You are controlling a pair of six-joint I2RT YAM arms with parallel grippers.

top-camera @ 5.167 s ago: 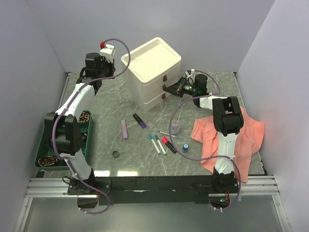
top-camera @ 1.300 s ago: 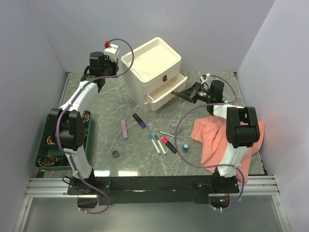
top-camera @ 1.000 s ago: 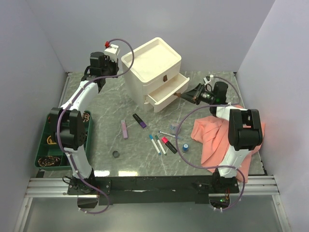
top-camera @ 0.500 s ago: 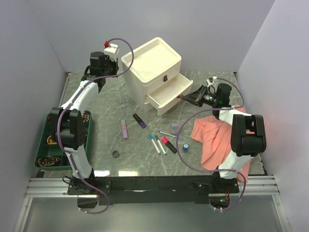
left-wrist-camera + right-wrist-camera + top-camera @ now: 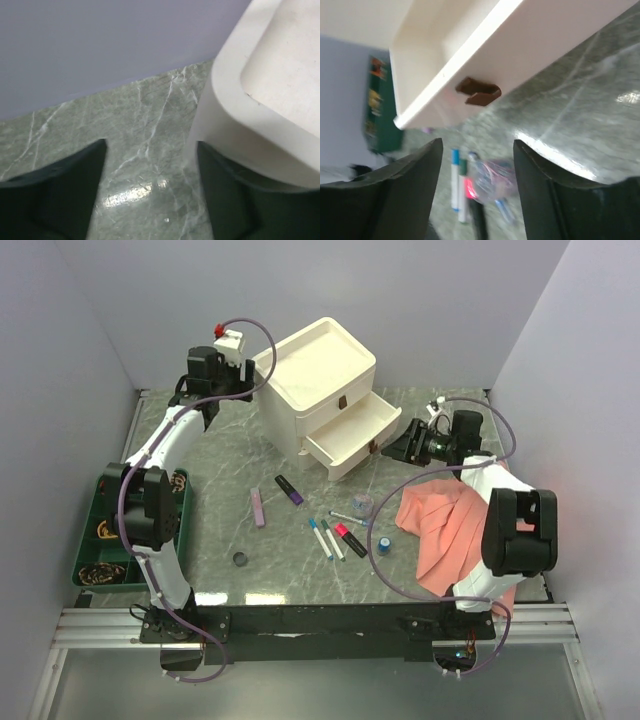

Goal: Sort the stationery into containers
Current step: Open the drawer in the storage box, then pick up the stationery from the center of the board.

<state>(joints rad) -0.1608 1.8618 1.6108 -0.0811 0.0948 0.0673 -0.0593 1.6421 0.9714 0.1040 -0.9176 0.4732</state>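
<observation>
The cream-white drawer box (image 5: 315, 375) stands at the back, its middle drawer (image 5: 352, 434) pulled out and empty where it shows. My right gripper (image 5: 394, 450) (image 5: 477, 145) hangs open just right of the drawer's brown pull tab (image 5: 479, 93), apart from it. My left gripper (image 5: 204, 410) (image 5: 150, 150) is open over bare table beside the box's back left corner (image 5: 235, 115). On the table lie a purple highlighter (image 5: 290, 489), a lilac highlighter (image 5: 259, 507), two blue-capped pens (image 5: 321, 537), a red-and-black marker (image 5: 349, 539), a clear tape roll (image 5: 363, 504), a blue-capped vial (image 5: 384, 544) and a dark disc (image 5: 240, 560).
A salmon-pink cloth (image 5: 465, 530) lies at the right under the right arm. A dark green tray (image 5: 95, 540) with small items sits at the left table edge. Walls close in the back and both sides.
The right gripper pulled the drawer further out, then let go of the pull tab, opened and backed off to the right. The left gripper opened beside the box.
</observation>
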